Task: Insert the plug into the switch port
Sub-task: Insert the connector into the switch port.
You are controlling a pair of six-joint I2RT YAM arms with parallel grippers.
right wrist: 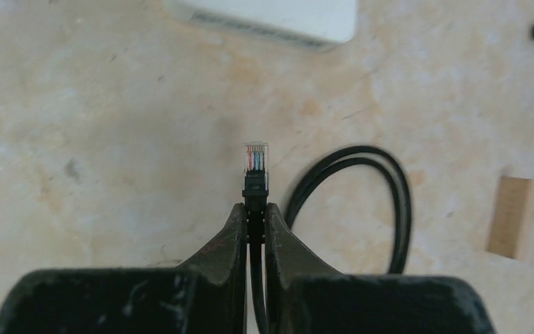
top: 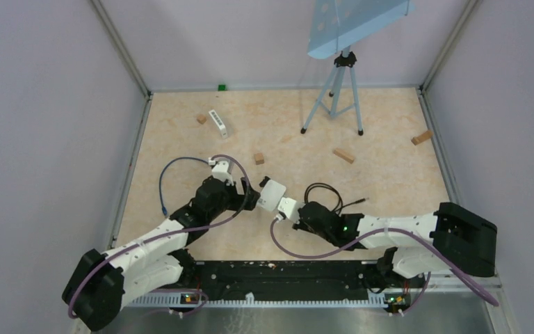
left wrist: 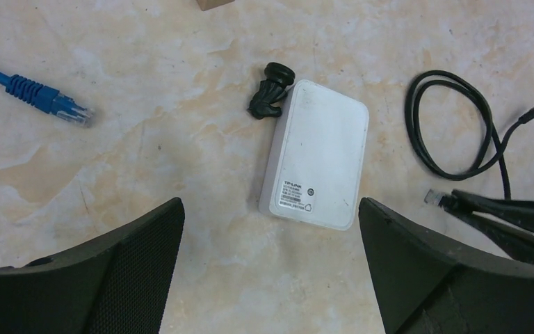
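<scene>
Top edge of the right wrist view crops the switch (right wrist: 271, 17)

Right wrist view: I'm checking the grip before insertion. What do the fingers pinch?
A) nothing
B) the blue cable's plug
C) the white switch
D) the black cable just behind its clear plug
D: the right gripper is shut on the black cable, its clear plug sticking out ahead toward the white switch.

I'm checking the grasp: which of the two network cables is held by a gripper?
The black cable, pinched by the right gripper just behind its plug; the blue cable lies free on the table.
</scene>
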